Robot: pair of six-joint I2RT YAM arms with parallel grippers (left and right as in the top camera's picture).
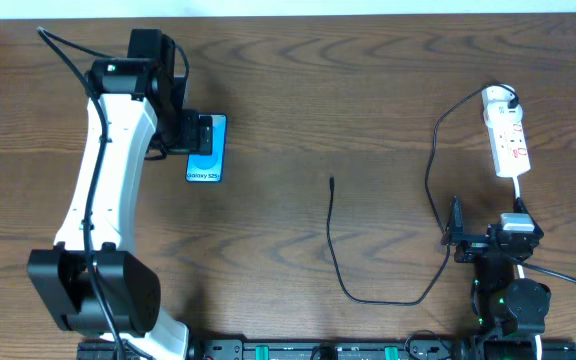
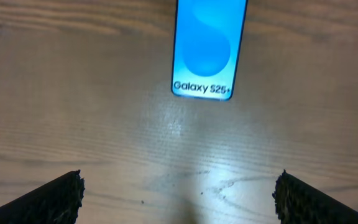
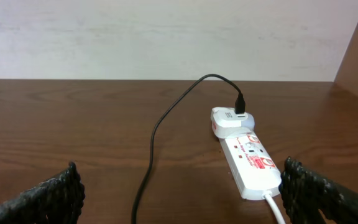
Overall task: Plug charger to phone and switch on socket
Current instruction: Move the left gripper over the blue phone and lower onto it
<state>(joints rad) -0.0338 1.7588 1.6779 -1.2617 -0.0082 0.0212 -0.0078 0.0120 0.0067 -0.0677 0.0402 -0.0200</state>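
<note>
The phone (image 1: 206,150) lies flat at the left of the table, its light-blue screen up and its "Galaxy S25+" text toward the front. My left gripper (image 1: 190,132) hovers over it, open and empty; in the left wrist view the phone (image 2: 207,46) lies beyond the spread fingers (image 2: 179,199). The socket (image 1: 506,135) lies at the far right. The charger (image 1: 332,240) runs from the socket's far end in a loop, and its plug tip (image 1: 332,181) lies free at mid-table. My right gripper (image 1: 493,238) is open and empty just in front of the socket (image 3: 247,158), with the charger cable (image 3: 157,130) to the socket's left.
A white adapter (image 3: 229,119) sits in the socket's far end. The socket's white lead (image 3: 275,208) runs back toward my right arm. A pale wall borders the table's far edge. The wooden table top (image 1: 368,100) shows between phone and socket.
</note>
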